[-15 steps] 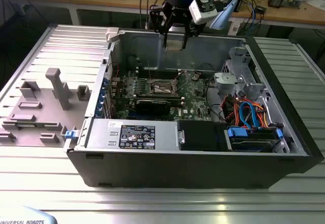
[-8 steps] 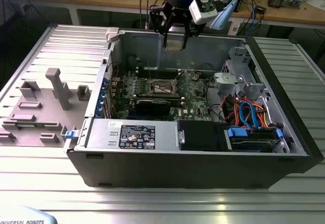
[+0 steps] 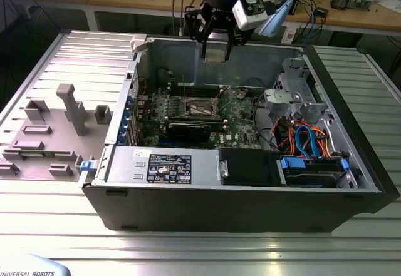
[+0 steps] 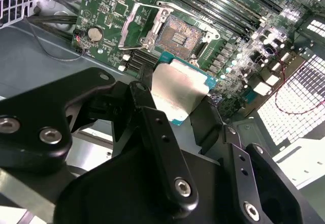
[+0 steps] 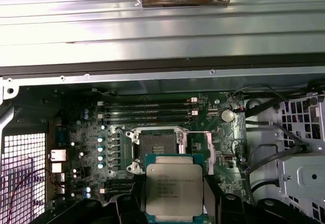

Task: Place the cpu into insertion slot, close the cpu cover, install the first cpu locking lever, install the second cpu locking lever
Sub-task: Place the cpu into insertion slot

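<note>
Arm: the claw (image 3: 216, 51) hangs over the open computer case (image 3: 188, 207), fingers pointing down, near the case's far wall in the exterior view; it is clear of the boards below

Claw: narrowed to the chip's width and clamped on the cpu (image 5: 174, 191); one black finger (image 4: 146, 89) presses each of two opposite edges

Cpu: held off the board, silvery top with a pale greenish rim; in the first wrist view it overlaps one edge of the socket frame, and it is not seated

Insertion slot: the insertion slot (image 5: 155, 150) is bare, its dark centre exposed inside a silvery rim; it sits beside the memory slots (image 5: 147, 112)

Cpu cover: the cpu cover (image 4: 127, 31) is swung up and open at one side of the socket; green board shows through its window

Case contents: motherboard (image 3: 238, 122) on the floor of the case; a grey power supply (image 3: 163, 163) along the near wall; orange and blue cables (image 3: 307, 141) at the exterior view's right

Table: the ribbed metal table (image 3: 188, 251) carries the case
</note>
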Robot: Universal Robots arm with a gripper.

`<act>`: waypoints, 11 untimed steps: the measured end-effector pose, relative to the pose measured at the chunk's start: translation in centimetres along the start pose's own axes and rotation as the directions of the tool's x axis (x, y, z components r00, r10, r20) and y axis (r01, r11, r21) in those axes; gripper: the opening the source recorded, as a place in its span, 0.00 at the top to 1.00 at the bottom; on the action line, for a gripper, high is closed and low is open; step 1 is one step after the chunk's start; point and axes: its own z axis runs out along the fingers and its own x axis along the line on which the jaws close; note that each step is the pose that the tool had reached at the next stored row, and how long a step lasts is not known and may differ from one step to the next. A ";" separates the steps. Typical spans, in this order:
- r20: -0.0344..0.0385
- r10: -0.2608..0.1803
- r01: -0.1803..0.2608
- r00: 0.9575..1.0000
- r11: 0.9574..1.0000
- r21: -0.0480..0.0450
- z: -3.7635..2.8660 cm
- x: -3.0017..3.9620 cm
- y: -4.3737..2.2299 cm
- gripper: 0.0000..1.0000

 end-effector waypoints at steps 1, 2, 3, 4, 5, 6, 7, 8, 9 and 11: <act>0.000 0.003 -0.003 1.000 1.000 0.000 0.00 0.00 0.00 0.46; 0.001 0.007 -0.007 1.000 1.000 0.000 0.00 0.00 0.00 0.46; 0.001 0.011 -0.011 1.000 1.000 0.000 0.00 0.00 0.00 0.46; 0.001 0.014 -0.014 1.000 1.000 0.000 0.00 0.00 0.00 0.46; 0.001 0.017 -0.017 1.000 1.000 0.000 0.00 0.00 0.00 0.46; 0.002 0.021 -0.021 1.000 1.000 0.000 0.00 0.00 0.00 0.46; 0.002 0.023 -0.023 1.000 1.000 0.000 0.00 0.00 0.00 0.46; 0.002 0.024 -0.024 1.000 1.000 -0.001 0.00 0.00 0.00 0.46; 0.002 0.026 -0.026 1.000 1.000 0.000 0.00 0.00 0.00 0.46; 0.003 0.030 -0.030 1.000 1.000 -0.001 0.00 0.00 0.00 0.46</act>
